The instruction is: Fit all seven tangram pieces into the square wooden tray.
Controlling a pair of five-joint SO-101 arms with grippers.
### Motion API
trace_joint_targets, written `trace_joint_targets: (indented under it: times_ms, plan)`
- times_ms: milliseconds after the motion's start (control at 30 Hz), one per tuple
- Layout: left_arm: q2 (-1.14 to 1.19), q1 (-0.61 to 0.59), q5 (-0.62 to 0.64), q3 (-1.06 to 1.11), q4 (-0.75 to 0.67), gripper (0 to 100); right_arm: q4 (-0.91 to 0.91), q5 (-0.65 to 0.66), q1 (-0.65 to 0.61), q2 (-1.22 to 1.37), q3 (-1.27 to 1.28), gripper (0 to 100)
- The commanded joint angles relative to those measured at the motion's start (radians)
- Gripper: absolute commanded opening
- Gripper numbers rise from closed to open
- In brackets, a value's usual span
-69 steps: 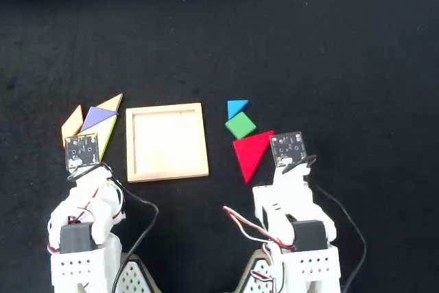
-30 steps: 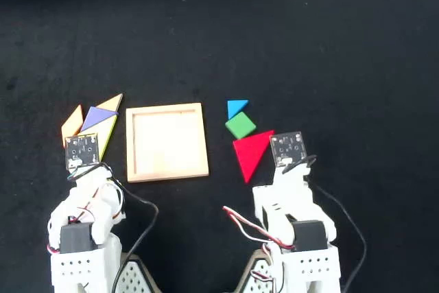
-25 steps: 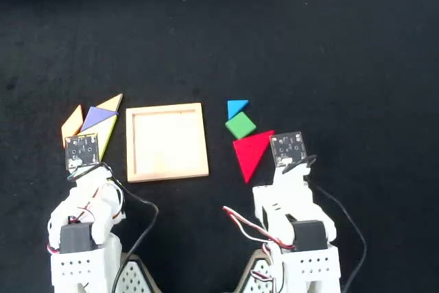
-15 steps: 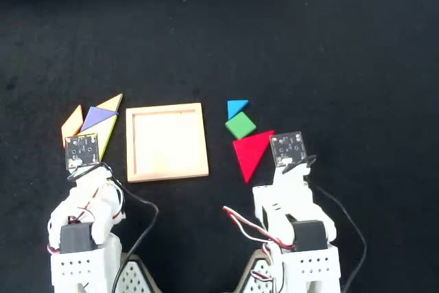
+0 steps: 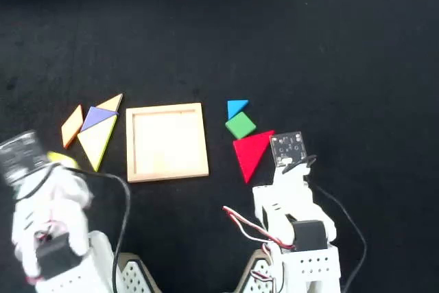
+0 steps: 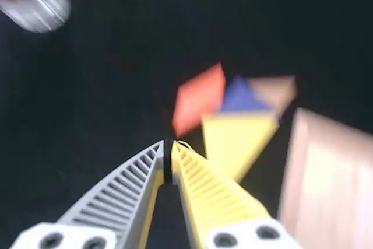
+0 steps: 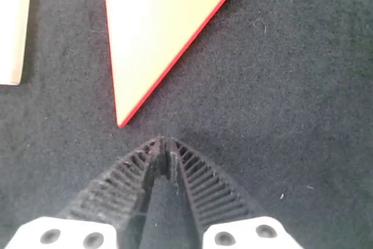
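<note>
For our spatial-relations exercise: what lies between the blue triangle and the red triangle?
The green square lies between the blue triangle and the red triangle, in the high view.

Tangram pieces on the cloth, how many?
7. Left of the tray: orange parallelogram, purple triangle, tan triangle, yellow triangle. Right of it: blue triangle, green square, red triangle. None hidden.

The table (image 5: 343, 66) is black, tray (image 5: 167, 107) pale wood, triangle (image 5: 251, 154) red, square (image 5: 241, 125) green.

Left gripper (image 6: 169, 144): fingers are seen pressed together at the tips. Right gripper (image 7: 165, 142): likewise closed, pointed downward. Left arm (image 5: 48, 204) is found at the near-left edge, leaning leftward. Right arm (image 5: 291, 200) is folded near, right of centre.
</note>
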Motion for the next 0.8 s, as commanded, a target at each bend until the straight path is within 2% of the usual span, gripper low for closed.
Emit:
trace_joint_targets:
  times_ms: [0, 133, 200, 267, 433, 533, 700, 767]
  plan:
    - [-0.005, -0.133, 0.005, -0.245, -0.066, 3, 0.006, -0.003, 0.017, -0.085, -0.002, 1.2]
    - [-0.005, -0.124, -0.02, -0.288, -0.051, 3, 0.006, -0.003, 0.017, -0.085, -0.002, 1.2]
    - [-0.005, -0.061, -0.054, -0.292, -0.02, 3, 0.006, -0.003, 0.017, -0.085, -0.002, 1.2]
    - [-0.005, -0.015, -0.103, -0.285, -0.012, 3, 0.006, -0.003, 0.017, -0.085, -0.002, 1.2]
    - [-0.005, -0.001, -0.265, -0.245, -0.038, 3, 0.006, -0.003, 0.017, -0.085, -0.002, 1.2]
    - [-0.003, -0.007, -0.284, -0.193, -0.081, 3, 0.006, -0.003, 0.017, -0.085, -0.002, 1.2]
    - [0.023, 0.007, -0.292, -0.133, -0.074, 3, 0.006, -0.003, 0.017, -0.085, -0.002, 1.2]
    - [0.08, 0.038, -0.333, -0.104, -0.094, 3, 0.006, -0.003, 0.017, -0.085, -0.002, 1.2]
